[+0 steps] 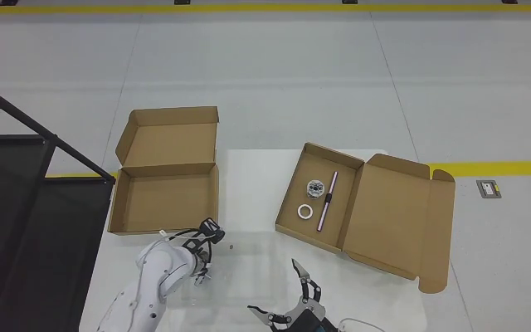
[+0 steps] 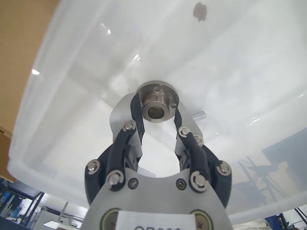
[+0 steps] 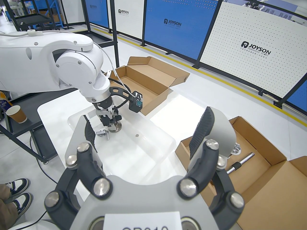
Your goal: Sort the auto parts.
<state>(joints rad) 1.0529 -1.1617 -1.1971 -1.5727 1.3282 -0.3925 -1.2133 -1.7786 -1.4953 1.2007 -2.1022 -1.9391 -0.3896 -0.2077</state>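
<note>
The left gripper (image 2: pixel 156 107) is closing around a steel hub's narrow neck, flange down, low inside the clear bin (image 2: pixel 48 96). I cannot tell whether it is touching the floor. The hub is looking dense, rigid and slick, so the ribbed pads (image 2: pixel 137 116) will hold best on that neck. The right gripper (image 3: pixel 148 125) is hanging spread wide above the bin. A white label (image 2: pixel 156 221) is showing on the wrist, its print cut off, and logos are running along the panels (image 3: pixel 177 22) behind.

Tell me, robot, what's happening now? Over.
Left gripper closing around metal bushing in clear bin. Right gripper open, empty. Small metal piece lies beside bushing.
</note>
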